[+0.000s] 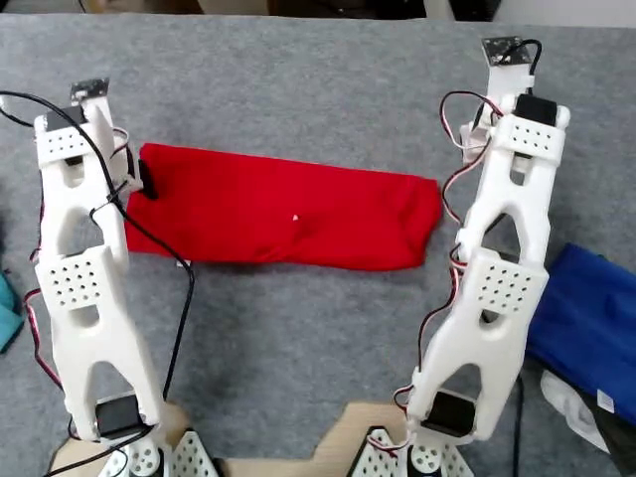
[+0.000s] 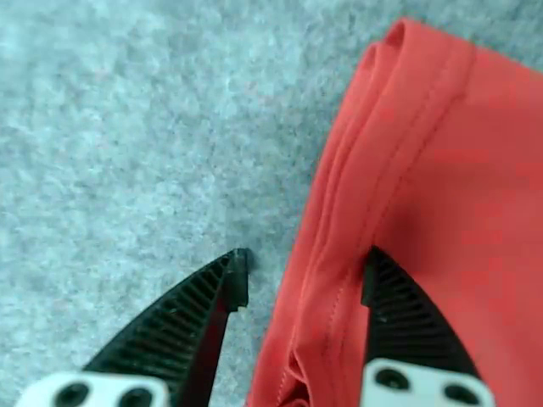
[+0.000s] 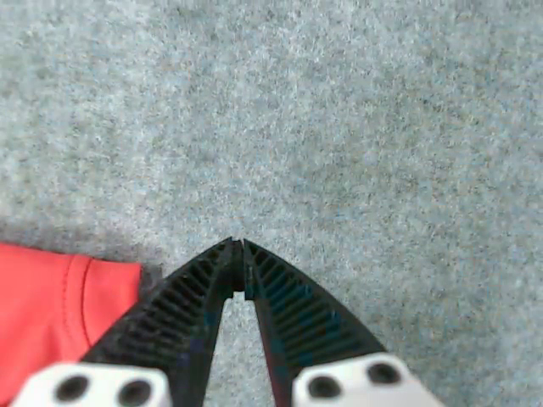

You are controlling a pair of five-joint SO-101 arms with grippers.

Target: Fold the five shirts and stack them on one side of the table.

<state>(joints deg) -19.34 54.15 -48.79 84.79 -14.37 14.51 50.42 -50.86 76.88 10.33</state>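
Observation:
A red shirt point(image 1: 283, 209), folded into a long band, lies across the middle of the grey table. My left gripper point(image 2: 304, 273) stands open at the band's left end, one jaw on the red shirt point(image 2: 424, 195) and the other over bare felt. In the high view this left gripper point(image 1: 139, 179) is at the shirt's left edge. My right gripper point(image 3: 239, 254) is shut with nothing in it, over the felt just beyond a corner of the red shirt point(image 3: 51, 305). From above, the right gripper point(image 1: 475, 129) is near the band's right end.
A blue shirt point(image 1: 586, 323) lies at the right edge of the table, with a white garment point(image 1: 581, 407) below it. A teal cloth point(image 1: 6, 308) shows at the left edge. The grey felt table point(image 1: 298, 89) is bare behind and in front of the red band.

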